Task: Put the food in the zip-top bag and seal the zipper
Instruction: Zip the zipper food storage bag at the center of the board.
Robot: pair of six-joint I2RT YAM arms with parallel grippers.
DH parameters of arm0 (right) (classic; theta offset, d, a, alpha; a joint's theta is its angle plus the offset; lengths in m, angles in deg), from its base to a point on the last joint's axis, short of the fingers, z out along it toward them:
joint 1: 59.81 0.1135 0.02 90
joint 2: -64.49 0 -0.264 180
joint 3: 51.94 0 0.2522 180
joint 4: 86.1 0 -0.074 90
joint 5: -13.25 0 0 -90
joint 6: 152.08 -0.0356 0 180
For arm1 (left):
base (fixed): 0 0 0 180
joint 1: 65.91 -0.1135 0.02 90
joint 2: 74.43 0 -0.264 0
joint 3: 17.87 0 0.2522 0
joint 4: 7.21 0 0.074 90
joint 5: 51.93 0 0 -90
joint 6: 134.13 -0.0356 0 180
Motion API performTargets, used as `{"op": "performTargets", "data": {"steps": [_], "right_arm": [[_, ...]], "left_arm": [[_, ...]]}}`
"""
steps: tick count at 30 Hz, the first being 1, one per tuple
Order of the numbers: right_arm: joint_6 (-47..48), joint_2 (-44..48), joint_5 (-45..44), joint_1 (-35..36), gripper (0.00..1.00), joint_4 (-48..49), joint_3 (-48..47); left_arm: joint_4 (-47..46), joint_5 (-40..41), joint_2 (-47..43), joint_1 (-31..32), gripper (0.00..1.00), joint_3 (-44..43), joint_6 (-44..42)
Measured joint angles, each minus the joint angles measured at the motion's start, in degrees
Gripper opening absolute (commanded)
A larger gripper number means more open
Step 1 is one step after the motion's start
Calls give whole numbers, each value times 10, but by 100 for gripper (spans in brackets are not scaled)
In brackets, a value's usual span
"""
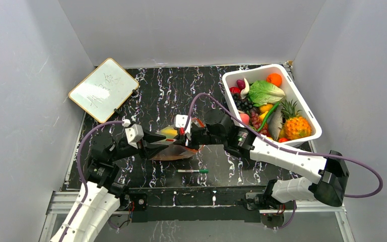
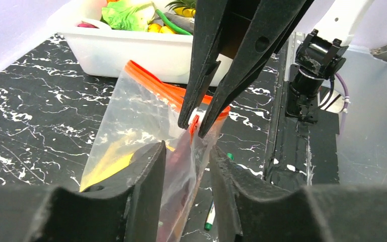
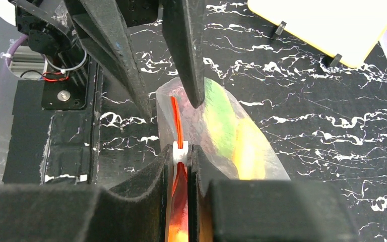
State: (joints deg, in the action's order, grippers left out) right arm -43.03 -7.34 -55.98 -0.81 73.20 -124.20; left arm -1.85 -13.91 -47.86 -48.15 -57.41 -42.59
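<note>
Top view: at your back left a white rectangular whiteboard with a yellow rim leans against the walls at the corner of the black marbled table. At the right, a white rectangular plastic tub holds toy fruit and vegetables. A thin white-and-green marker pen lies just in front of the clear crinkly zip-top bag, which sits mid-table between the two arms. Your left gripper and right gripper meet over it, covering most of it.

Left wrist view: the tub stands behind the bag and the pen lies beyond your own fingers. The left gripper has its jaws spread, the bag's edge in the gap between them. The right gripper comes down from above and is closed on the small white slider of the orange-red zipper strip. A yellow piece shows through the film.

Right wrist view: the whiteboard is at upper right. The right gripper pinches the slider. The zipper strip runs away from it towards the left gripper, whose fingers stand apart on either side. The bag stands upright, with blurred green, yellow and red food inside.
</note>
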Motion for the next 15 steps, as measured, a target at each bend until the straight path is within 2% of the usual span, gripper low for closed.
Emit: {"op": "performTargets", "data": {"steps": [3,7,8,10,11,15], "right_arm": [[-1,-6,20,-3,0,-6,-12],[-4,-14,35,-4,0,-6,-14],[-5,-15,36,-4,0,-6,-14],[-9,-18,39,-4,0,-5,-14],[-11,-20,40,-4,0,-5,-14],[-12,-24,40,-4,0,-3,-14]], "left_arm": [[1,-18,27,0,41,-12,-15],[-2,-34,37,0,34,-12,-15],[-2,-34,37,0,30,-12,-15],[-9,-37,40,0,6,-12,-10],[-12,-39,42,0,0,-12,-5],[-21,-44,44,0,0,-12,2]]}}
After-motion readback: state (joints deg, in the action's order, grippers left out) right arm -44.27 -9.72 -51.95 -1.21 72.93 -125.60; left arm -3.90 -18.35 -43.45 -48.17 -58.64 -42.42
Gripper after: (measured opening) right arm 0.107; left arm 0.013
